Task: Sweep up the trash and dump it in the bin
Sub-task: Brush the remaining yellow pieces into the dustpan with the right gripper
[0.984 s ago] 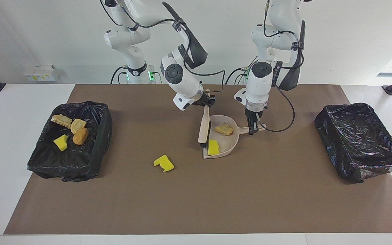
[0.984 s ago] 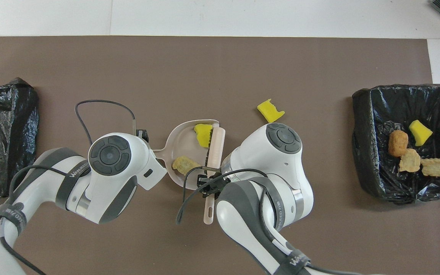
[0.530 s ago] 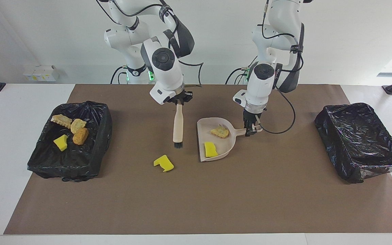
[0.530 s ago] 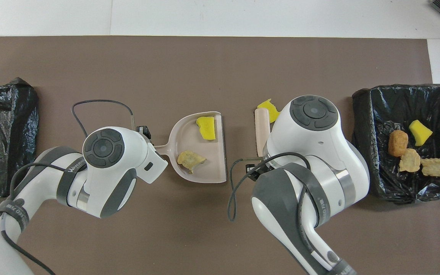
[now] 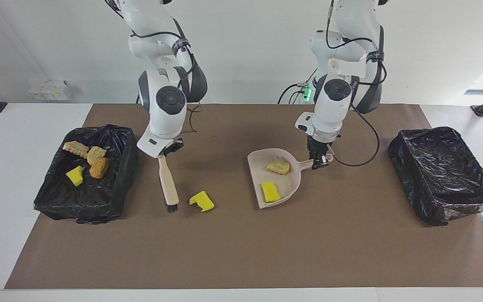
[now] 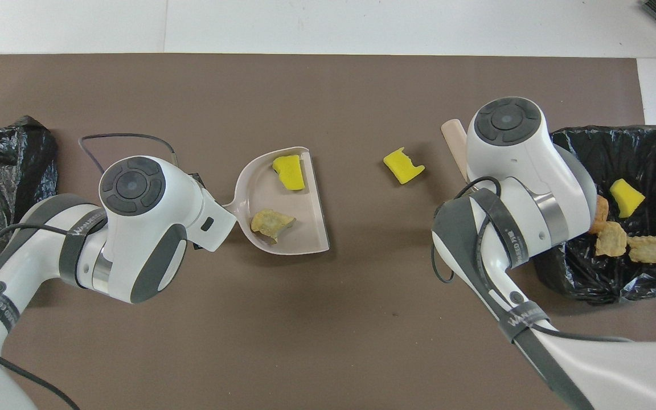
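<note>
Brown matting (image 5: 241, 251) covers the middle of your table and fills most of both views. On it sit two bins lined with black plastic. One bin (image 5: 118, 184) lies at the left of the facing view, toward the right arm's end, and the other bin (image 5: 442, 176) lies at the right of that view.

Your right arm comes down at the upper left of the facing view. Its right gripper (image 5: 167, 150) is clamped on the handle of a beige brush (image 5: 168, 184), which hangs tilted with its dark bristles raised above the mat, between the filled bin and a loose yellow chunk (image 5: 201, 201).

Your left arm stands at the upper right centre of that view. Its left gripper (image 5: 320, 161) is closed on the handle of the beige dustpan (image 5: 294, 184), which you see at the centre of the frame with its open mouth turned toward the brush.

Now the trash. Four pieces lie in the bin at the left of the facing view: three tan or orange-brown lumps (image 5: 92, 157) and one yellow piece (image 5: 75, 175). Two more ride in the dustpan, a tan lump (image 5: 278, 166) nearer its handle and a yellow sponge (image 5: 270, 191) nearer its lip. The loose yellow chunk rests on the mat beside the bristles, left of centre in the facing view.
</note>
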You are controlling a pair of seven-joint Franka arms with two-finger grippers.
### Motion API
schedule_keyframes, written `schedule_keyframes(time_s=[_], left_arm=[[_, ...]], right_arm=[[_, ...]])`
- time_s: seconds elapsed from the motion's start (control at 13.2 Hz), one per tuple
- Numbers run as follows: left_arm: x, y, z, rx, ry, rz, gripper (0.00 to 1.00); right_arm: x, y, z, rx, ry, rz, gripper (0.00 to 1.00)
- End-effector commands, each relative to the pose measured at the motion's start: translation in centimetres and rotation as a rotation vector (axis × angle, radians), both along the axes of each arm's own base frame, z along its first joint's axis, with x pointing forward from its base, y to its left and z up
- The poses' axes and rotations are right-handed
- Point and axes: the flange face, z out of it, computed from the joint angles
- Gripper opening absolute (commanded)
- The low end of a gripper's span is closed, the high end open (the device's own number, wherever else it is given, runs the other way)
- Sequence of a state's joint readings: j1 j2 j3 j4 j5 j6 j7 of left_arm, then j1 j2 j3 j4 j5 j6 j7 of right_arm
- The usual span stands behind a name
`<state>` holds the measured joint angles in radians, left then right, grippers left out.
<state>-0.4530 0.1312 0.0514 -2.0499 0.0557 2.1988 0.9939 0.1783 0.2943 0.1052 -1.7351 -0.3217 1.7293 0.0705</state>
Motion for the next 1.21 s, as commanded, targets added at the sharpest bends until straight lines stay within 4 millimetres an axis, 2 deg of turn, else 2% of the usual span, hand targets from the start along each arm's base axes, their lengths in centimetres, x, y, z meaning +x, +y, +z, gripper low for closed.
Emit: schedule_keyframes(time_s=[0.0, 0.23, 0.45, 0.68, 0.76, 0.91, 1.06, 1.14], left_arm=[[0.1, -0.1, 0.4, 0.053, 0.014, 0.056, 0.0], [-0.5, -0.5, 0.2, 0.084, 0.011, 0.062, 0.0], [-0.8, -0.7, -0.9, 0.088, 0.02, 0.058, 0.0], [-1.4, -1.4, -1.4, 0.08, 0.008, 0.062, 0.0], [-1.4, -1.5, -1.4, 0.072, -0.003, 0.059, 0.0], [-1.4, -1.7, -2.0, 0.066, -0.012, 0.058, 0.0], [-1.8, -1.6, -2.5, 0.059, -0.019, 0.054, 0.0], [-1.9, -1.5, -2.8, 0.043, -0.039, 0.051, 0.0]], right_arm=[[2.3, 2.3, -2.7, 0.005, 0.015, 0.043, 0.0], [-0.5, 4.7, -5.2, 0.124, 0.11, 0.001, 0.0], [-2.4, 6.5, -5.6, 0.285, 0.179, -0.084, 0.0], [-6.3, 11.8, -5.8, 0.398, 0.218, -0.08, 0.0], [-7.2, 13.0, -5.5, 0.477, 0.252, -0.124, 0.0], [-9.5, 17.4, -4.6, 0.543, 0.293, -0.147, 0.0], [-9.6, 18.9, -2.9, 0.58, 0.288, -0.23, 0.0], [-9.4, 18.7, -1.3, 0.58, 0.263, -0.263, 0.0]])
